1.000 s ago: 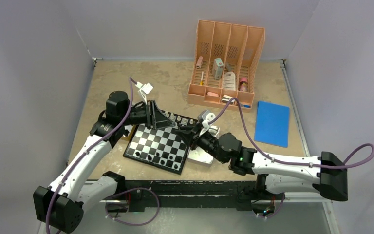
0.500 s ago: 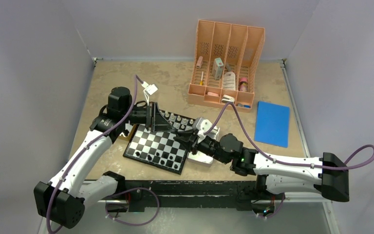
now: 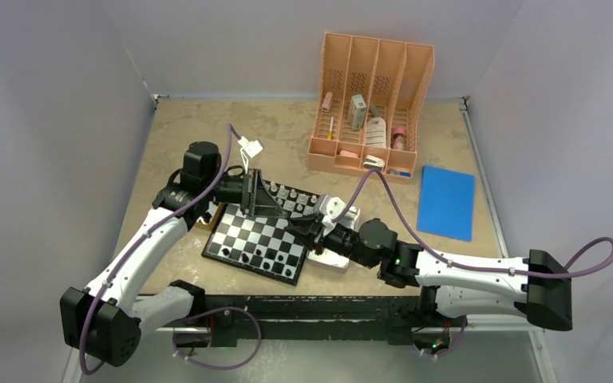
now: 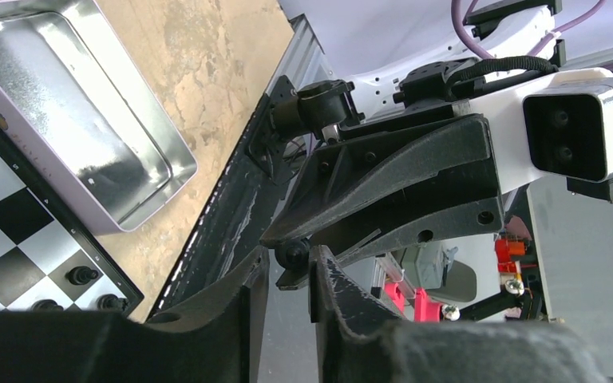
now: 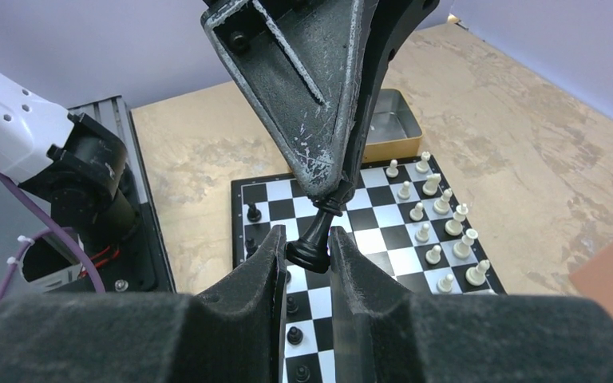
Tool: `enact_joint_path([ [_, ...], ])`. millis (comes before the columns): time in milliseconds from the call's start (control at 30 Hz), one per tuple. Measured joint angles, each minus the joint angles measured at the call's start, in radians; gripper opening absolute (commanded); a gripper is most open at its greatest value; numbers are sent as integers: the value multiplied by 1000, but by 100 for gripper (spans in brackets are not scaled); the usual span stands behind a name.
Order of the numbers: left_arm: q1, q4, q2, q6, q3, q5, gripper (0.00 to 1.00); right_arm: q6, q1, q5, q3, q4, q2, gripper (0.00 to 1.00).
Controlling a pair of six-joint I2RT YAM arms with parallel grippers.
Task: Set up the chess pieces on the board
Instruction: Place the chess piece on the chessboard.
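The board (image 3: 259,239) lies mid-table, its checks also clear in the right wrist view (image 5: 383,239). White pieces (image 3: 291,194) line its far edge (image 5: 439,215). Black pieces (image 3: 255,259) stand along the near edge (image 5: 253,211). Both grippers meet above the board's right side. My right gripper (image 5: 307,239) is shut on the base of a tilted black piece (image 5: 315,239). My left gripper (image 4: 289,259) is still part open around the same piece's head (image 4: 293,254). In the top view the left gripper (image 3: 283,210) and the right gripper (image 3: 302,231) touch tip to tip.
A plain silver metal tray (image 3: 331,259) lies against the board's right edge (image 4: 72,120). A gold tin (image 5: 387,128) sits by the board's far left corner. A peach organizer (image 3: 371,104) stands at the back and a blue pad (image 3: 447,202) lies right.
My right gripper has moved slightly toward the front and still holds the piece's base. The left arm has shifted slightly right.
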Motion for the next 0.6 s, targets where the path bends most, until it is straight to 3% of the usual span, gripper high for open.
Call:
enact_joint_path([
  [133,0,0,0,0,0,6,18,0,0,0,0,-20,0,10],
  [300,0,-9,0,2,0,5,29,-1,0,-2,1,-35,0,10],
  [600,0,-11,0,4,0,4,29,-3,0,-13,1,-49,0,10],
])
